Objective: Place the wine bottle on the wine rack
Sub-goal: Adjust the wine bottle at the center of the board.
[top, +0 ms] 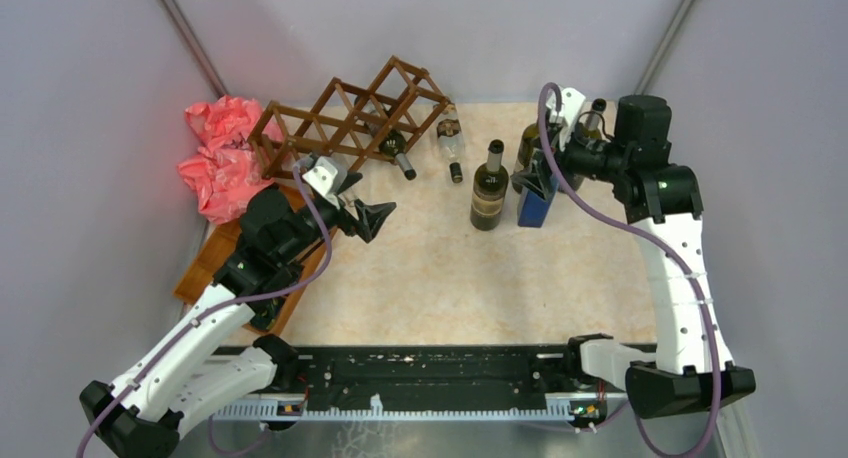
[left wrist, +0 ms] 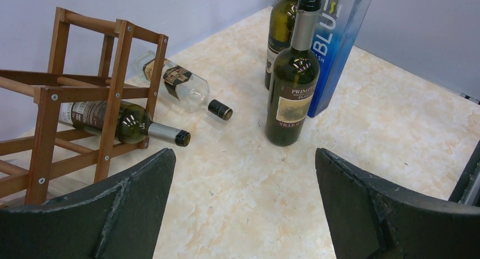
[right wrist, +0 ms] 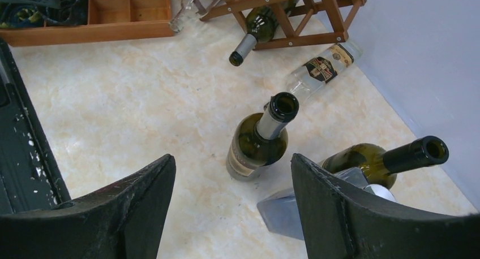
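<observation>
The wine bottle (top: 489,190) is dark green glass. It has a grey neck, a tan label, and an open top with no cork. It stands up straight near the middle of the table (left wrist: 255,202). It is not touching any other bottle, and it is well apart from the wine rack (left wrist: 116,95).

There is one rack. It is made of thin brown wooden sticks that cross to make square holes. It sits at the back left of the table.

There are five bottles that I can count for sure. One green bottle (left wrist: 113,120) lies in a low hole of the rack with its neck poking out. One clear bottle (left wrist: 181,86) lies flat on the table just beside the rack. The wine bottle stands alone. Behind it stand one more green bottle (right wrist: 362,157) and one tall blue bottle (left wrist: 337,50), close together. A sixth bottle top (top: 597,110) may show behind the right arm, but I cannot tell.

There is one brown tray (right wrist: 85,33) and one crumpled pink bag (top: 220,158) on the left.

The left gripper (left wrist: 243,157) has its fingers wide apart and holds nothing. The right gripper (right wrist: 232,163) hangs above the standing bottles with its fingers apart, and it holds nothing too.
</observation>
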### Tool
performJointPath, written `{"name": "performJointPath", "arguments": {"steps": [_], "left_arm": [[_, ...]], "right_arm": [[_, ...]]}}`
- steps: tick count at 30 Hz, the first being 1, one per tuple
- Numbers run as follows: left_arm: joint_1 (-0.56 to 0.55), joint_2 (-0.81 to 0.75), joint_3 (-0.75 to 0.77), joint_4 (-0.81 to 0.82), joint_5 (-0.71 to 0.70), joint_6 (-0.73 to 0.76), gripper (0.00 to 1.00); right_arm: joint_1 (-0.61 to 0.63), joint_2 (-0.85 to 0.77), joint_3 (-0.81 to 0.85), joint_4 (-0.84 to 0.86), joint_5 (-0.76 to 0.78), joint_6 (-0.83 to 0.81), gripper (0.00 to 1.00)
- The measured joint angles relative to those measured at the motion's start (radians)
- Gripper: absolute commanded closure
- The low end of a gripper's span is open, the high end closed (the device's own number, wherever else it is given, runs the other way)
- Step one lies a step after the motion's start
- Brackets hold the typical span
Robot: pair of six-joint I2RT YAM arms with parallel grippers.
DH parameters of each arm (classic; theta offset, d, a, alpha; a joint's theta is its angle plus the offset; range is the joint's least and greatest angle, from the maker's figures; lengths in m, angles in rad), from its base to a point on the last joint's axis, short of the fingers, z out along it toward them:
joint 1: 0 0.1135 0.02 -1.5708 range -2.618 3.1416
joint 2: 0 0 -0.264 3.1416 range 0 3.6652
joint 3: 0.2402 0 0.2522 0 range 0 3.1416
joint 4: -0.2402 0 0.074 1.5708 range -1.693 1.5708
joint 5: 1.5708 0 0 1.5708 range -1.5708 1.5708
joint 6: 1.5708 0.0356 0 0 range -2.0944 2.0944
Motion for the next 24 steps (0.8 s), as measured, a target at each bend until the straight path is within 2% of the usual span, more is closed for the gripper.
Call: {"name": "performJointPath", "arguments": {"steps": [5,11,20,24], "left_arm": [[0.0,0.0,0.0,0.0,0.0,0.005,0.01],[0.0,0.0,0.0,0.0,-0.001,0.008,0.01],[0.0,0.007,0.0,-0.003,-0.002,0.014,0.01],[0.0,0.009,0.0,-0.005,-0.002,0.014,0.01]], "right_arm": [[0.035,0.069,0.04,0.006,0.064,0.019,0.27],[0.176,0.167,0.087,0.013,0.23,0.021,0.25],[0.253,0.325,0.143,0.031,0.452,0.041,0.24],[0.259,0.377,0.15,0.042,0.491,0.055,0.24]]}}
